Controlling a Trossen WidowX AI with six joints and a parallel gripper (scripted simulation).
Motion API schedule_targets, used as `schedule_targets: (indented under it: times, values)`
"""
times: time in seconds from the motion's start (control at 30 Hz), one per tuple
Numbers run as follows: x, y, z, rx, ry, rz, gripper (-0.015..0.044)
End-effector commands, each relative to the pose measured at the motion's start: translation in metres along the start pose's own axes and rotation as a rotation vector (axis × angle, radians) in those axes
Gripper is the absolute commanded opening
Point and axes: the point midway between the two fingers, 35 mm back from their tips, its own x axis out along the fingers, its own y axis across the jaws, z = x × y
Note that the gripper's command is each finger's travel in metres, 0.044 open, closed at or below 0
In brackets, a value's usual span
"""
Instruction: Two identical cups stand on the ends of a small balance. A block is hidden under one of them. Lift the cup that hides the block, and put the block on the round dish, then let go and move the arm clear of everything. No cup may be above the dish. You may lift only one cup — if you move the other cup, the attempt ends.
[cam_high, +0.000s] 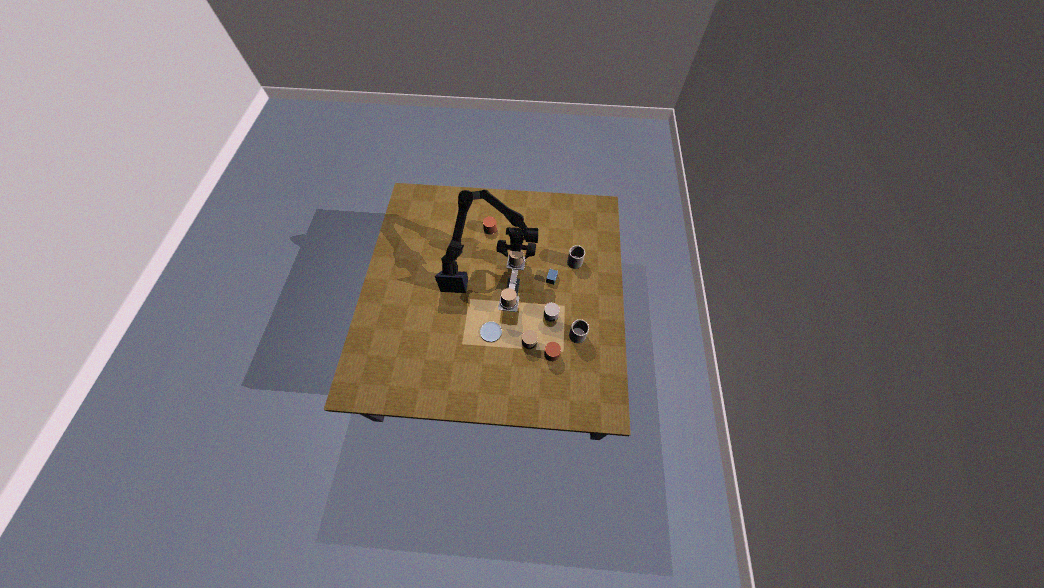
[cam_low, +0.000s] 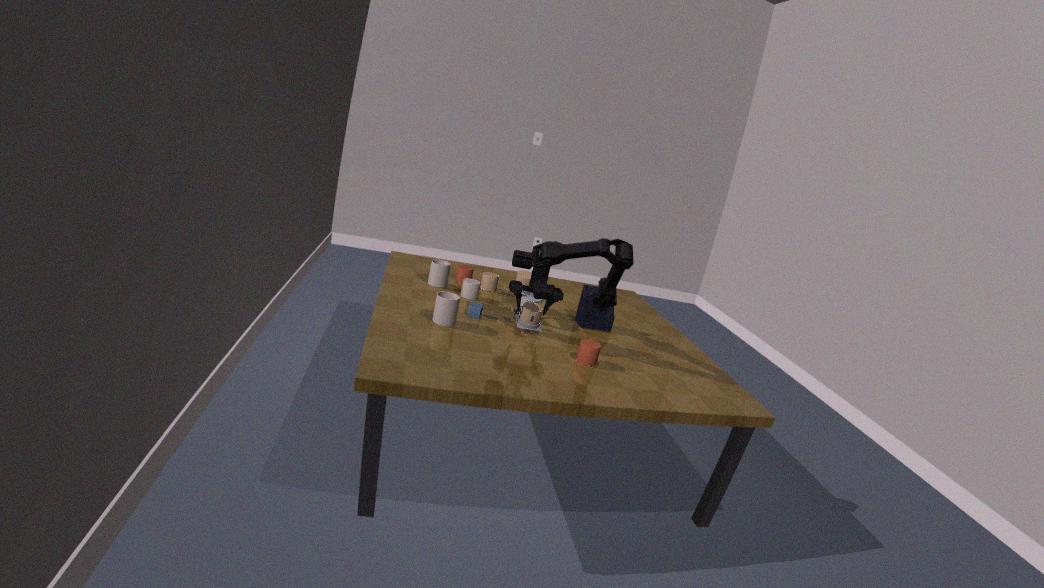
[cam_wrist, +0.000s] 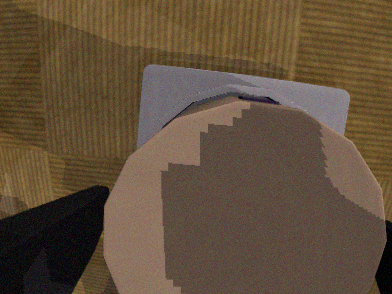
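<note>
A tan cup stands upside down on the square end plate of the balance, the end farther from the dish. My gripper is open, pointing down, with one finger on each side of this cup. Whether the fingers touch it I cannot tell. The identical cup stands on the other end, beyond the narrow grey beam. The round pale blue dish lies bare on the light mat. The hidden block is out of sight; which end sits lower I cannot tell.
A blue cube and a grey mug stand beside the balance. Another grey mug, a white cup, a tan cup and a red cup stand farther over. Another red cup stands near the arm.
</note>
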Motion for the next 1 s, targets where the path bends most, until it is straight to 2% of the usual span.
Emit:
schedule_targets:
  times: [0.0, 0.33, 0.43, 0.7, 0.97]
  values:
    - [0.006, 0.0, 0.0, 0.006, -0.006, -0.001, 0.044]
    - [0.019, 0.002, 0.001, 0.006, -0.008, 0.0, 0.044]
    - [0.019, 0.002, 0.001, 0.006, -0.008, 0.0, 0.0361]
    - [0.019, 0.002, 0.001, 0.006, -0.008, 0.0, 0.0308]
    - [0.014, 0.0, 0.0, 0.006, -0.006, -0.001, 0.0098]
